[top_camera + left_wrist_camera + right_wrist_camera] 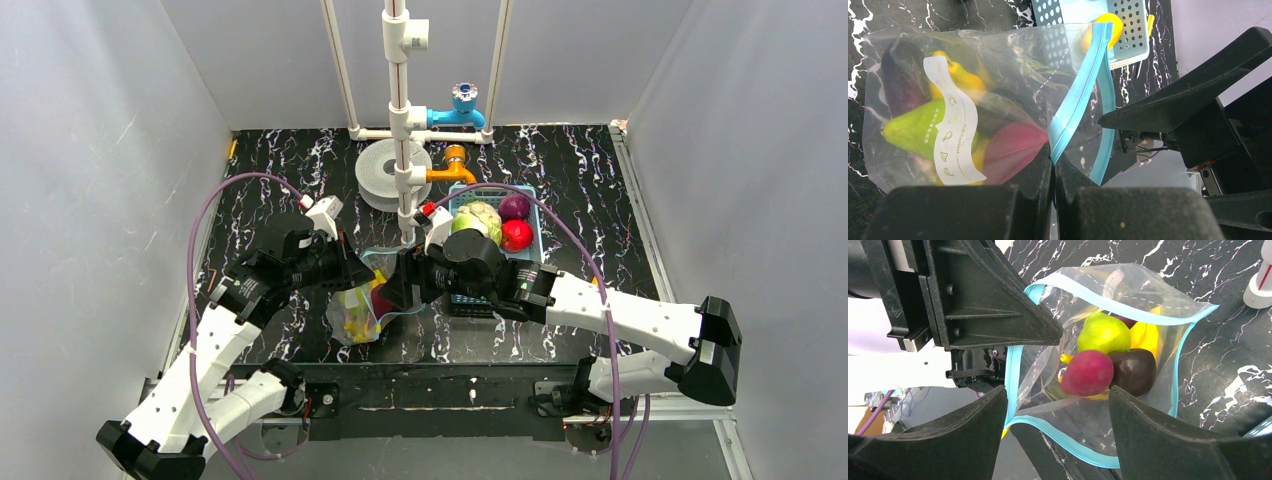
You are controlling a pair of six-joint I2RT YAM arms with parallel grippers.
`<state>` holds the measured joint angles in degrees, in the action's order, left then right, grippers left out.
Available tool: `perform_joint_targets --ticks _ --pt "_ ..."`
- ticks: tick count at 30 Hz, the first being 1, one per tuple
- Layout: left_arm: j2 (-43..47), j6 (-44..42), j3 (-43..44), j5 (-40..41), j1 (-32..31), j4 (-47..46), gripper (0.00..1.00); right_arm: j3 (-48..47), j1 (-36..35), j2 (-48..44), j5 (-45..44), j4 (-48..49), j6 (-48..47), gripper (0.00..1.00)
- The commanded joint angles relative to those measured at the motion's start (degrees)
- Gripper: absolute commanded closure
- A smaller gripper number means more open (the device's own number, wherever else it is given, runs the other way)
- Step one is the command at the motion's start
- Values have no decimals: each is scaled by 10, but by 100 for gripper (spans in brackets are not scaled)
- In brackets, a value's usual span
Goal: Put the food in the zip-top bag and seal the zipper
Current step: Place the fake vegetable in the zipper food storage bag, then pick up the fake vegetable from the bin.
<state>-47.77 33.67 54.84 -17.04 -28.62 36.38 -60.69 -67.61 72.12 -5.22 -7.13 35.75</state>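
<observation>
The clear zip-top bag [362, 308] lies on the black marbled table between my two grippers, its mouth open. My left gripper [1054, 160] is shut on the blue zipper [1080, 95] partway along one side of the mouth. Inside the bag are a long green fruit [1103, 332], a maroon sweet potato [1087, 372], a dark eggplant [1133, 371] and yellow bananas [1145, 337]. My right gripper [1058, 390] hangs open over the mouth, its fingers apart and holding nothing, with the zipper [1128, 307] spread wide below it. More food stays in the basket: a pale cauliflower [478, 218] and a red apple [516, 236].
The light-blue basket [495, 190] stands just right of the bag, partly under my right arm. Behind it rise a white pipe frame [398, 120] with a blue tap [463, 105] and an orange tap [452, 165], and a white spool [383, 175].
</observation>
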Motion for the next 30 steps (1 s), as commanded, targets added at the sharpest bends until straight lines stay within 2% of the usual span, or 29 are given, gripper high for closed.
perform_joint_targets --ticks 1,10,16,22,26,30 --pt "7 1 -3 -7 -1 -1 100 -15 0 -7 -19 5 -5 21" --pt "6 -1 -3 -9 -1 -2 100 -29 3 13 -10 -7 -1 35" --pt "8 -1 -5 -6 -1 0 100 -46 6 -8 -93 -56 -20 36" --pt "5 -1 -5 -7 -1 -1 100 -10 35 -86 -191 -69 -30 29" --pt "2 -1 -5 -10 -1 -5 100 26 99 -132 -195 -85 8 25" --pt "2 -1 -7 -10 -1 -5 100 61 170 -161 -186 -101 66 15"
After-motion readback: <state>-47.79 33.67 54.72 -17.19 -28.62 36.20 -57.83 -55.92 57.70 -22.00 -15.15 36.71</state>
